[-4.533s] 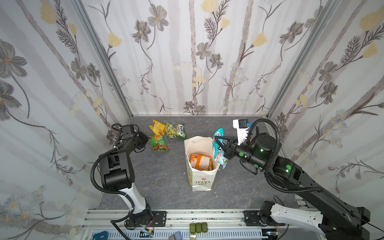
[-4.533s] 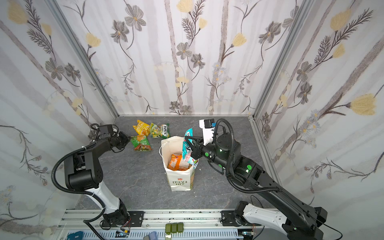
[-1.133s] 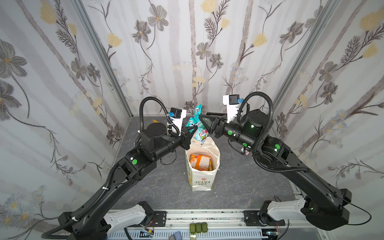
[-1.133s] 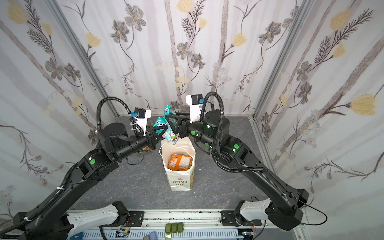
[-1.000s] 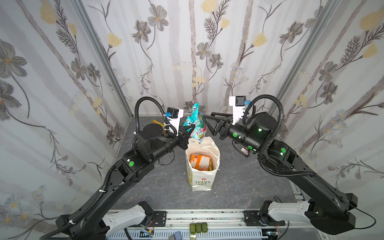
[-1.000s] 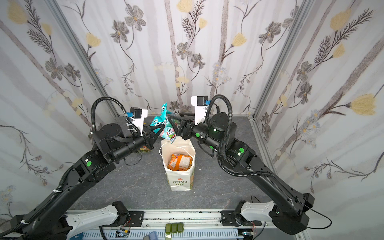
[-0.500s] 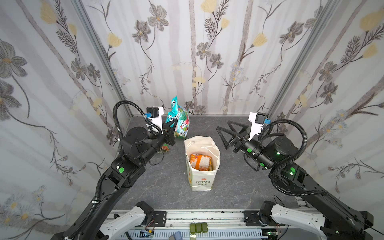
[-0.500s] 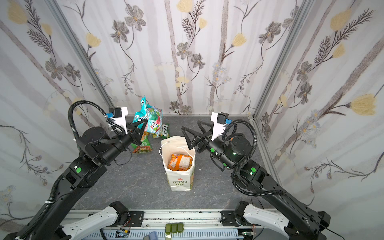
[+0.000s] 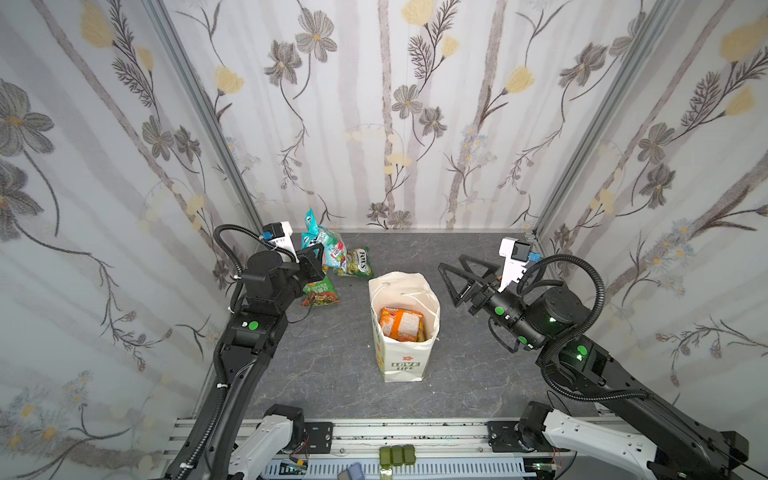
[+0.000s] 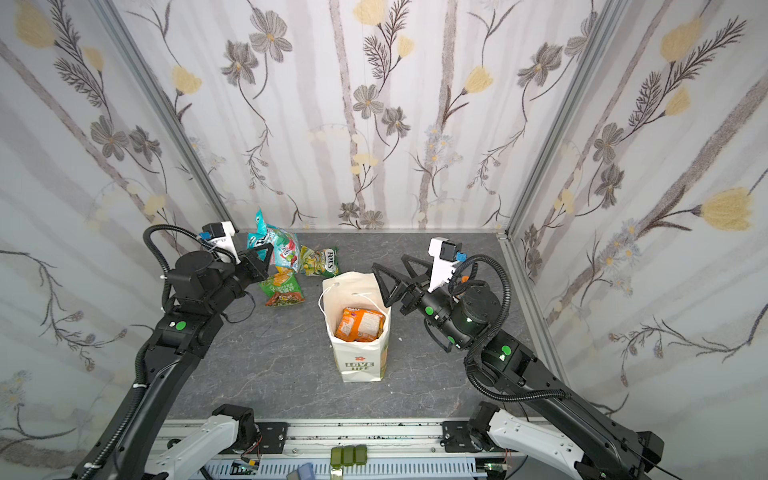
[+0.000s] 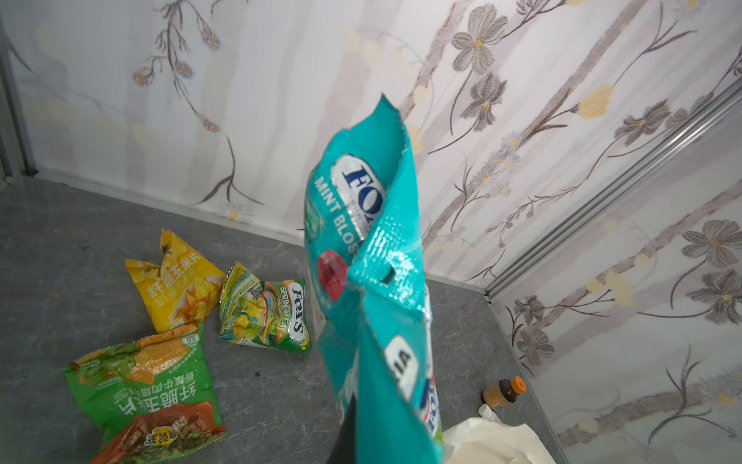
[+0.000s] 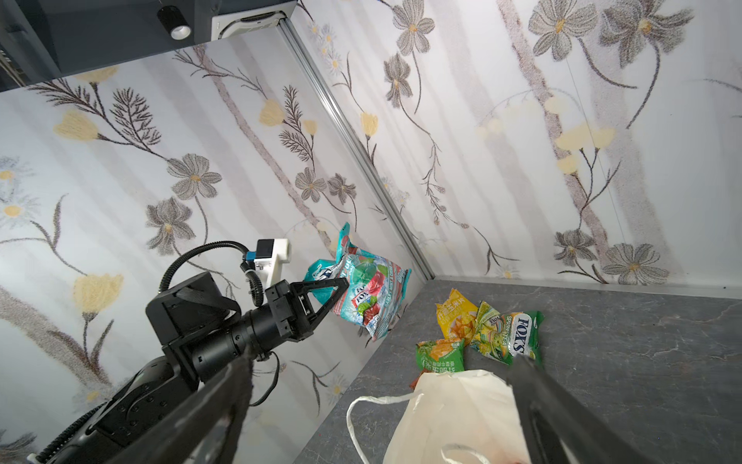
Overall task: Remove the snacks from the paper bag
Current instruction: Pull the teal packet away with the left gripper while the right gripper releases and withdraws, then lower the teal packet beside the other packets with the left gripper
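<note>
Left fingers (image 9: 318, 249) clamp teal packet (image 9: 329, 246) above loose packets (image 11: 261, 317) at surface (image 9: 332, 374) far-left corner; next, drop it there; right fingers (image 9: 447, 284) spread, empty, beside paper bag (image 9: 400, 365); orange packet (image 9: 401, 322) inside waits.

Both arms, the left arm (image 9: 241, 353) and the right arm (image 9: 552, 316), are matte black with green round markers (image 9: 251, 325), white base links (image 9: 266, 442), ribbed black cables (image 9: 595, 286), white wrist camera blocks (image 9: 513, 259) and triangular open-frame jaws.

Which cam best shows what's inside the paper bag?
Both top views: they look straight down into the paper bag at the orange packet. Both wrist views show little beyond the bag's rim.
</note>
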